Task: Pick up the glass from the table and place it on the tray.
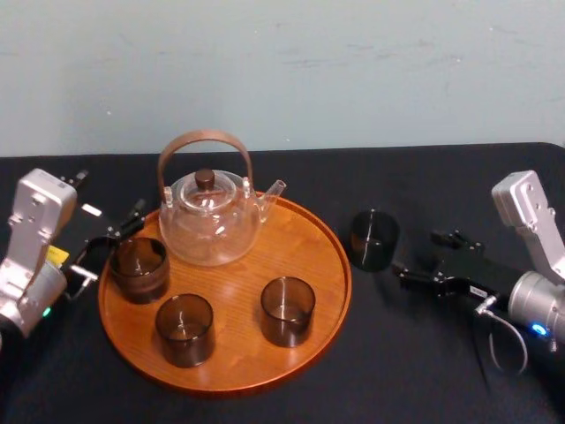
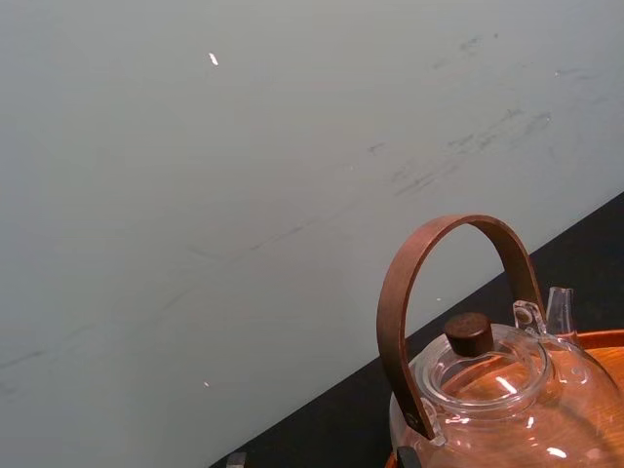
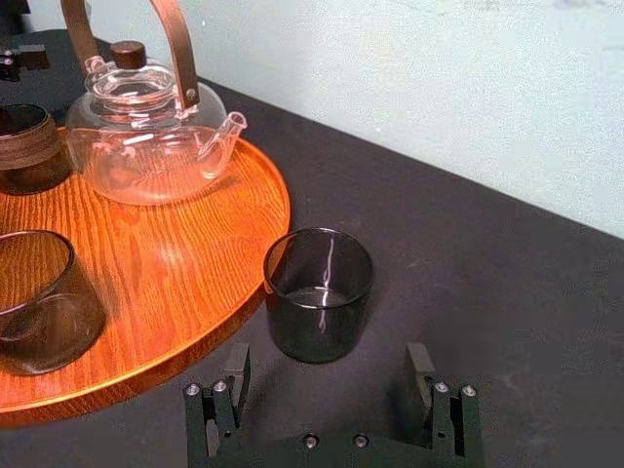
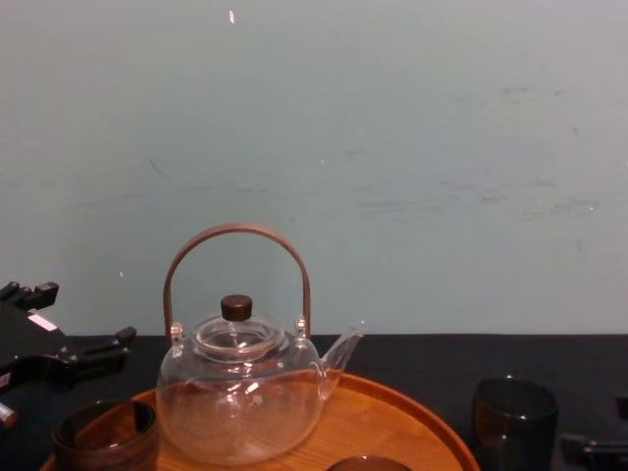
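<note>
One tray (image 1: 309,265), round, wooden, on black table (image 1: 424,353). Nearest on tray: two dark glasses, near-left glass (image 1: 184,329) and near-right glass (image 1: 287,309). Behind them, at left rim: one banded cup (image 1: 139,268). Level with it, off tray: fourth vessel, lone glass (image 1: 374,238), upright on table just beside tray's right rim. Right gripper (image 1: 422,256) near lone glass, on its right, fingers spread, empty. Left gripper (image 1: 110,243) beside banded cup, fingers apart, empty. Farthest: one teapot (image 1: 210,219), upright on tray.
</note>
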Controlling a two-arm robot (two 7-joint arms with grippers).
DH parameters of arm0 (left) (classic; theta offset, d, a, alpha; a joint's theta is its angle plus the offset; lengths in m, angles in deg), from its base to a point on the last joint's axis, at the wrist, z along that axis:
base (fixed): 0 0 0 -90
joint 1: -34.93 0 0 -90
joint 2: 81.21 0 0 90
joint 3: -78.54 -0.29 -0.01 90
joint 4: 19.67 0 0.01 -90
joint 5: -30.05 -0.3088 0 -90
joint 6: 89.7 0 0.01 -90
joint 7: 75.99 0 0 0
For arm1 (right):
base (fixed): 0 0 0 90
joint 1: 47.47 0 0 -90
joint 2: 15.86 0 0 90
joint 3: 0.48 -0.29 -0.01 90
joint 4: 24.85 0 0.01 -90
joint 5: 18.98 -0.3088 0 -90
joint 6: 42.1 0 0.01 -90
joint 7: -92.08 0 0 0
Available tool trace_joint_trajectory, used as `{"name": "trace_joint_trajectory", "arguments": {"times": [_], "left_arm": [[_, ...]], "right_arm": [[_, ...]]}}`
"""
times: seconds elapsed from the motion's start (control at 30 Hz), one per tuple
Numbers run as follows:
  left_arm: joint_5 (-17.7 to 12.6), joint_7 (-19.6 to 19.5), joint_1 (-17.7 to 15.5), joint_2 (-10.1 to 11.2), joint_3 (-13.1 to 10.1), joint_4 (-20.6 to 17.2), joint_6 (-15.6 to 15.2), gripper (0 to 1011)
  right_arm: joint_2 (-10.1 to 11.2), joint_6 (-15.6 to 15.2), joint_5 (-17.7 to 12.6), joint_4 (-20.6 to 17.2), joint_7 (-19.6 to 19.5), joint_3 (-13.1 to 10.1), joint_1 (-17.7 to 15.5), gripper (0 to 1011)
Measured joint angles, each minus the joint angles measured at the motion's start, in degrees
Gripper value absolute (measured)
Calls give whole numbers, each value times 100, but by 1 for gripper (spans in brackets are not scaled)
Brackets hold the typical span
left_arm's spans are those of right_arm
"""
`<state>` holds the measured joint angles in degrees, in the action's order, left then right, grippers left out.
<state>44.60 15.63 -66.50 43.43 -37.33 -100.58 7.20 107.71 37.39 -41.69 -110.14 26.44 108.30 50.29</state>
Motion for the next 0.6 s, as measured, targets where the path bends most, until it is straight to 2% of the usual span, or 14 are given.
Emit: {"name": "trace_joint_trajectory", "arguments": {"times": [0.27,0.6], "left_arm": [[0,0,0,0,0,0,0,1001],[0,0,0,0,0,0,0,1001]], "right_arm": [[-134,-87,9,249,179,93,237,1002],[-271,-141,-130,537,364,201,502,1002]]}}
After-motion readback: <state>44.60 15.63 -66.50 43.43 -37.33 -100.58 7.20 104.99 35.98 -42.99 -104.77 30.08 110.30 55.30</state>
